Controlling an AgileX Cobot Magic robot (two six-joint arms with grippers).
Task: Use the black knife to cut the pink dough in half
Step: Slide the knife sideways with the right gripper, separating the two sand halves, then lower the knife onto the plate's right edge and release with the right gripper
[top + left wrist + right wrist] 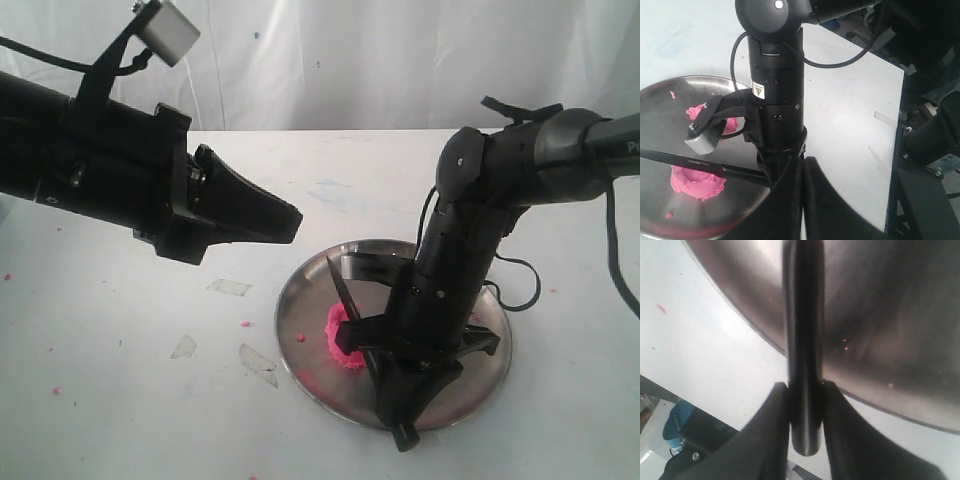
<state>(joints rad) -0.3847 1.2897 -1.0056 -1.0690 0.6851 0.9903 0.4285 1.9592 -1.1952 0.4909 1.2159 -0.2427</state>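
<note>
Plate [296, 300]: you see bare polished metal with soft, blurred reflections and a dusting of pink specks. On the plate, the pink dough [696, 181] looks soft, matt and grainy, with a dimpled top. Over the plate, the black knife [803, 340] has a smooth handle with a long glossy highlight. Its blade is a duller black. Right gripper [803, 390] at that handle and left gripper [292, 222] beside the plate: matt black plastic. Under the plate, the table [120, 380] is white, matt and faintly smudged. Beside the plate, clear film scraps [230, 287] look slightly shiny. Behind the plate, the backdrop [400, 60] is creased white cloth.
</note>
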